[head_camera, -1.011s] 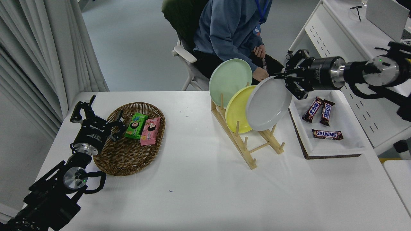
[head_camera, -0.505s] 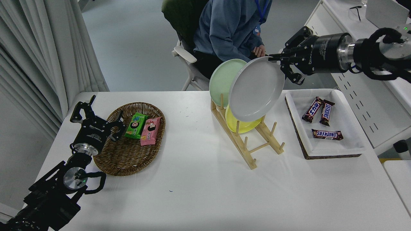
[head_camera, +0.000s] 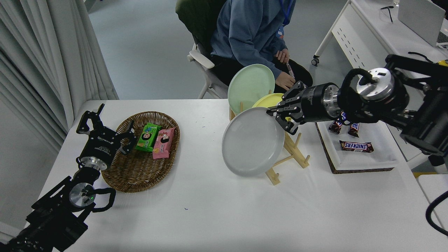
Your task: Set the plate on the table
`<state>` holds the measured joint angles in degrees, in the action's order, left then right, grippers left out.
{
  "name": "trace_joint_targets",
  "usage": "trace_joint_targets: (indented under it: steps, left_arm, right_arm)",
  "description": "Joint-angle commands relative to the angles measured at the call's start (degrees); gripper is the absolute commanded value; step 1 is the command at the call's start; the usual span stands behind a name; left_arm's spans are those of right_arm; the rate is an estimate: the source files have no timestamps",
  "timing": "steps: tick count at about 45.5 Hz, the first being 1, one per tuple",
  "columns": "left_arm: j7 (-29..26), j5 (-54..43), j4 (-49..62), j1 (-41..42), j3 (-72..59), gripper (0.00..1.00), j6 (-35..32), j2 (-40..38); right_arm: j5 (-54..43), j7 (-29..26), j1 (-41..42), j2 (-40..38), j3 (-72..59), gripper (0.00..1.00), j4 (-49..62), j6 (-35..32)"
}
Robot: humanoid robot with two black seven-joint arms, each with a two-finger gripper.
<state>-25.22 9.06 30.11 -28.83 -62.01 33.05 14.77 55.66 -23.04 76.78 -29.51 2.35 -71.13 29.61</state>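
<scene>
The pale grey plate (head_camera: 252, 140) hangs tilted in the air in front of the wooden plate rack (head_camera: 288, 151), above the white table (head_camera: 217, 213). My right gripper (head_camera: 276, 114) is shut on the plate's upper right rim. The plate hides the rack's front left part. The mint green plate (head_camera: 250, 85) and the yellow plate (head_camera: 266, 100) stand in the rack behind it. My left gripper (head_camera: 105, 126) is open and parked at the lower left, beside the wicker basket.
A wicker basket (head_camera: 134, 173) with two snack packs (head_camera: 155, 138) sits at the left. A white tray (head_camera: 353, 159) with chocolate bars sits at the right. A person in a blue top (head_camera: 250, 31) sits at the table's far side.
My right gripper lifted the grey plate out of the rack, then carried it down and to the left, in front of the rack. The left arm has not moved.
</scene>
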Motion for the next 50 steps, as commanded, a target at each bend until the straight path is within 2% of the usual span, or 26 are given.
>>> trace_joint_targets:
  steps: [1, 4, 14, 34, 50]
  left_arm:
    - [0.0, 0.0, 0.04, 0.0, -0.04, 1.0, 0.0, 0.0]
    - [0.0, 0.0, 0.04, 0.0, -0.04, 1.0, 0.0, 0.0]
    - [0.0, 0.0, -0.05, 0.0, -0.04, 1.0, 0.0, 0.0]
    - [-0.09, 0.0, -0.05, 0.0, 0.05, 1.0, 0.0, 0.0]
    - [0.0, 0.0, 0.04, 0.0, -0.04, 1.0, 0.0, 0.0]
  right_arm:
    - [4.36, 0.63, -3.04, 5.87, -0.32, 0.0, -0.15, 12.57]
    - [5.86, 0.63, -3.74, 7.44, 0.11, 0.0, 0.11, 15.39]
    - [7.79, 0.45, -4.44, 13.6, 0.91, 0.0, 3.01, 15.39]
    - [9.29, -0.86, -10.95, 24.76, 7.67, 0.0, 21.73, 15.39]
    - [9.29, -0.95, -15.43, 29.51, 8.02, 0.0, 27.45, 15.39]
